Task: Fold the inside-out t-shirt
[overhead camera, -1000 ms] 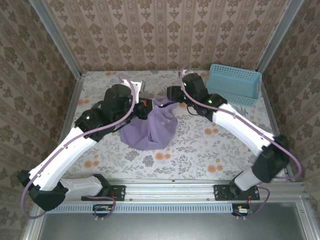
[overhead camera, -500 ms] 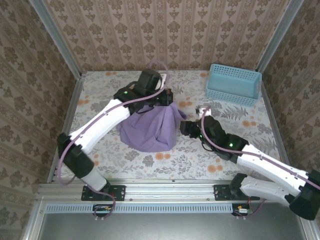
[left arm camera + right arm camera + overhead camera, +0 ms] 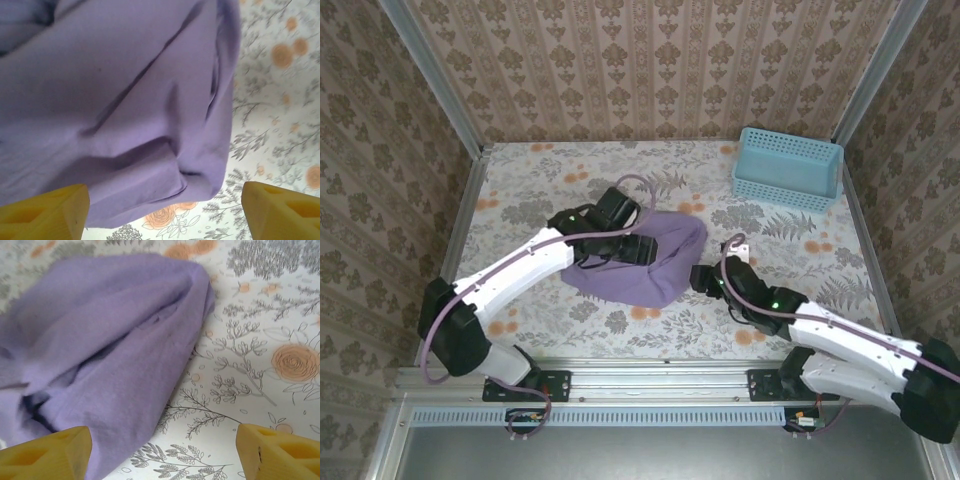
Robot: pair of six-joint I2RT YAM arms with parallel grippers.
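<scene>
1. While the left hand hangs wide open and empty over the middle of the inside-out t-shirt, the right hand sits open and empty just beside its near-right edge.
2. Bunched in a heap, the shirt's long axis runs left to right across mid-bench.
3. The floral bench gives room all round. The blue basket stands well apart, far right, by the wallpapered walls.

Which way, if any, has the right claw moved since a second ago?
Yes: the right claw moved away from the blue basket, toward the near side.
</scene>
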